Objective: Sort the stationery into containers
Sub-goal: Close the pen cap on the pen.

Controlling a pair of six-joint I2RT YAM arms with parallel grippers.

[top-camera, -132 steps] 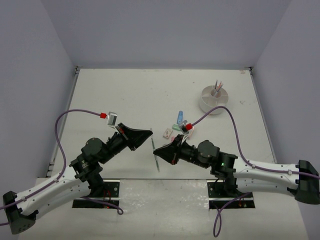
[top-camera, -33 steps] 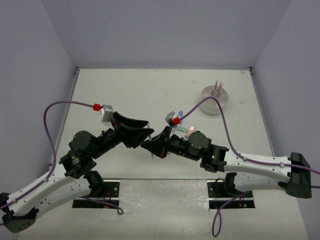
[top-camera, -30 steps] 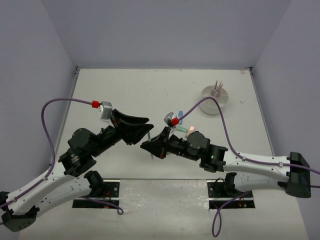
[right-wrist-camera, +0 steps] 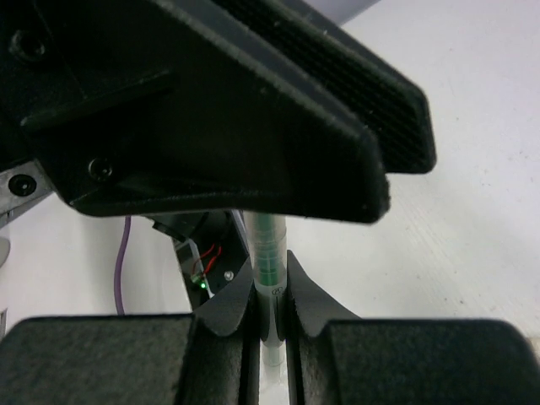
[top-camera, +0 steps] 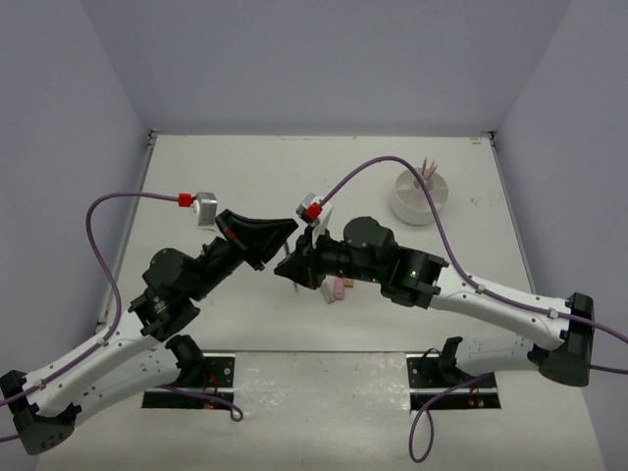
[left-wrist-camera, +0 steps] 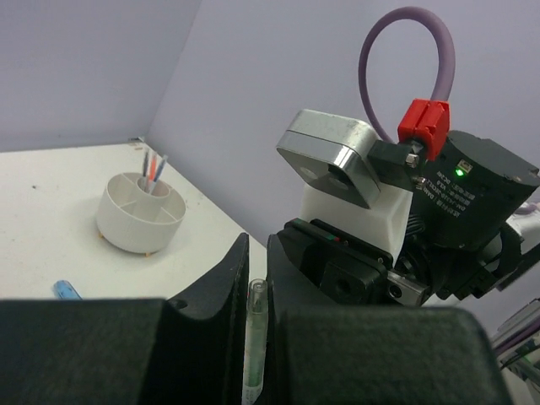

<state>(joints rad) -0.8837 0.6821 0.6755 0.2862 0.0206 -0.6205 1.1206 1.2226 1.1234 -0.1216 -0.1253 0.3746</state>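
Clear plastic with a green core: such is the pen clamped between the fingers of the right gripper, whose jaws are drawn in tight on the barrel. The same pen is pinched by the left gripper, with a finger pressed to either side of it near one end. The two grippers are met tip to tip above the table, and the pen is bridged between them. Just beneath the right gripper's wrist, a small pink block is seen on the table. Ahead of the left gripper's fingertips and off to their left, well apart, the white divided tub is noted, with thin pens stood upright in its centre cup. A blue piece is seen lying on the table nearer the left fingers.
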